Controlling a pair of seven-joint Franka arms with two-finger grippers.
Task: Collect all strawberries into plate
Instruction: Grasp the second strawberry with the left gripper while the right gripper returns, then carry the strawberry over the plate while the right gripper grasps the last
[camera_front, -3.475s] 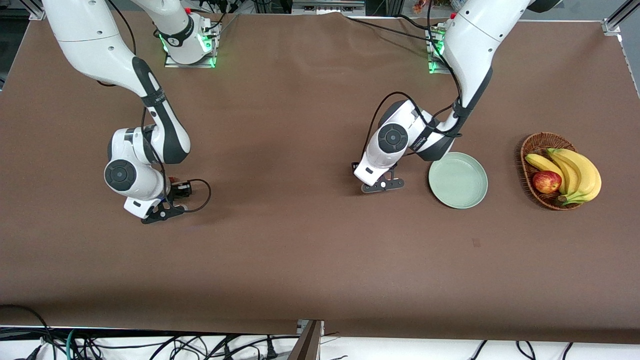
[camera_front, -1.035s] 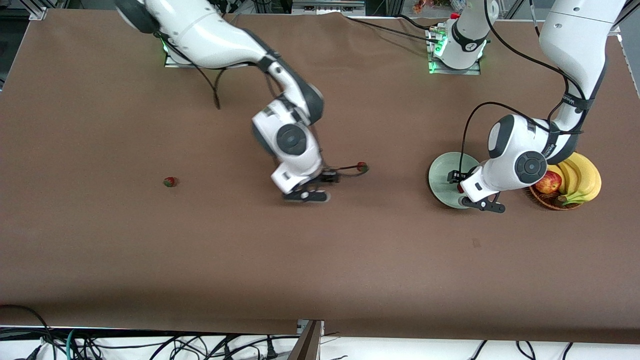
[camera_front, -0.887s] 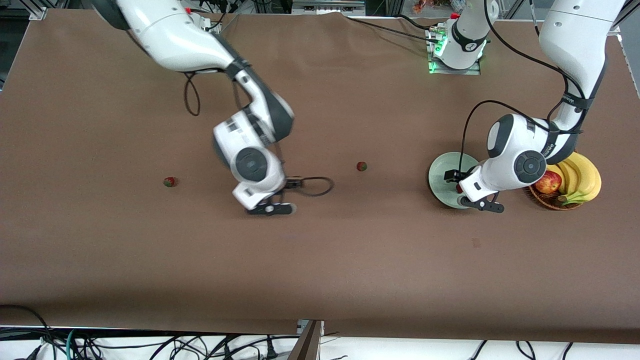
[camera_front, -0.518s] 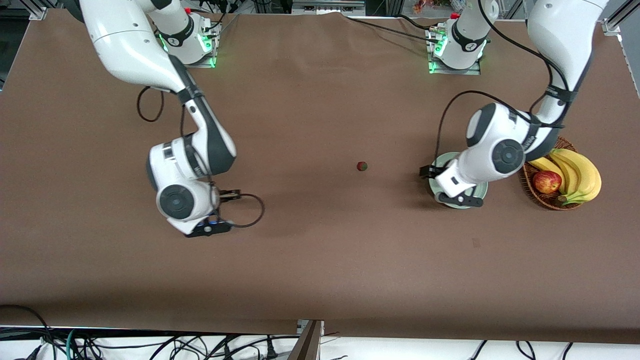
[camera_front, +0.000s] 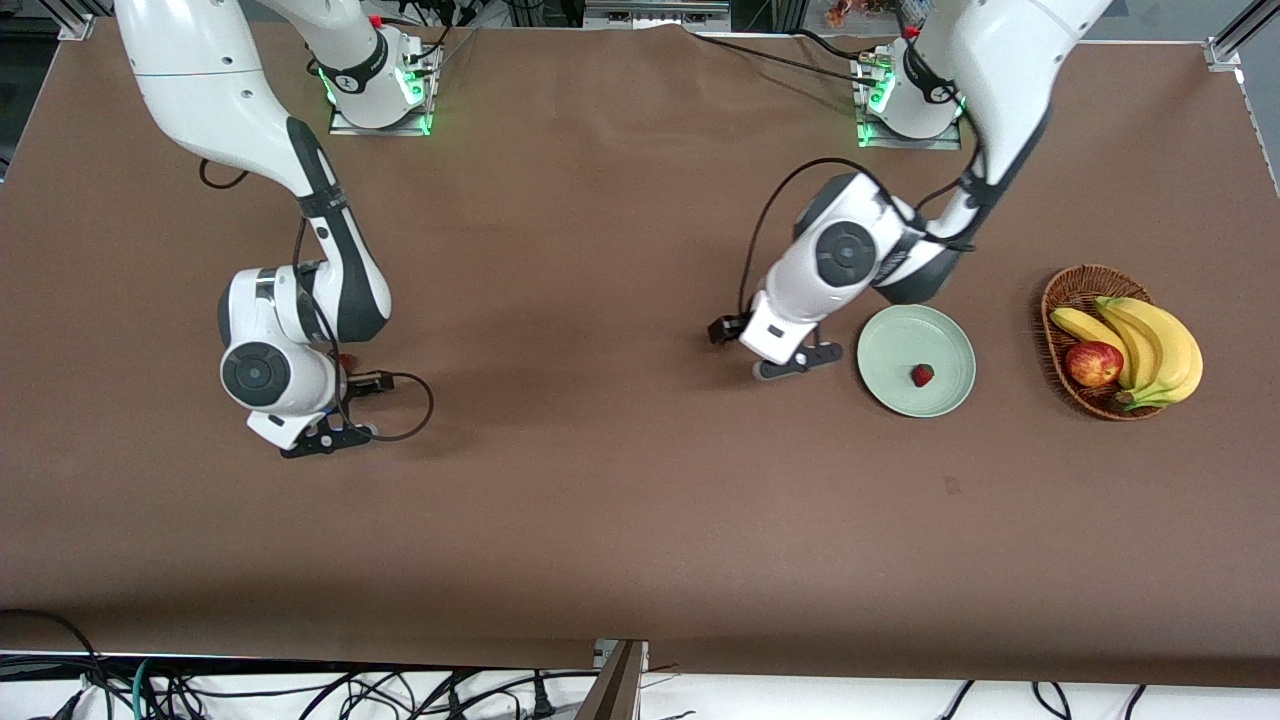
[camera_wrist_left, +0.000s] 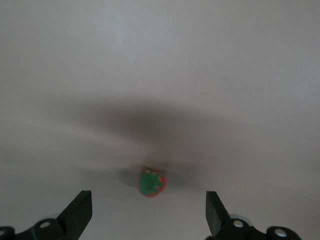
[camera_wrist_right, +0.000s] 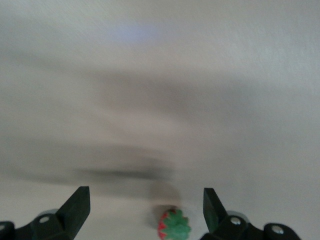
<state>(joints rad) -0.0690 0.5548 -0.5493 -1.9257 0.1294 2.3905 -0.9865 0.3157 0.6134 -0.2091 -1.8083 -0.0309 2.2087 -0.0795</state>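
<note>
Strawberries are split three ways: one (camera_front: 922, 375) lies on the plate (camera_front: 890, 392), and each of our grippers hangs over one of the others. The left gripper (camera_wrist_left: 148, 212) has its fingers spread wide, and a berry (camera_wrist_left: 151, 182) sits on the brown cloth just ahead of the gap between them, roughly centred, green cap up. The right gripper (camera_wrist_right: 146, 210) is likewise open, with its berry (camera_wrist_right: 174, 224) between the fingers but closer to one fingertip than the other. From the front camera we see only a sliver of red beside the right arm's wrist (camera_front: 346, 359); the left arm's berry is hidden under its hand.

We judge the risks to lie in the descent. These berries are tiny and rounded, so if a fingertip lands on one off-centre it could roll away across the cloth. Our right gripper's berry is the likelier to be nudged, being off the midline. Closing too hard could also squash it, and closing too high would miss it altogether.
</note>
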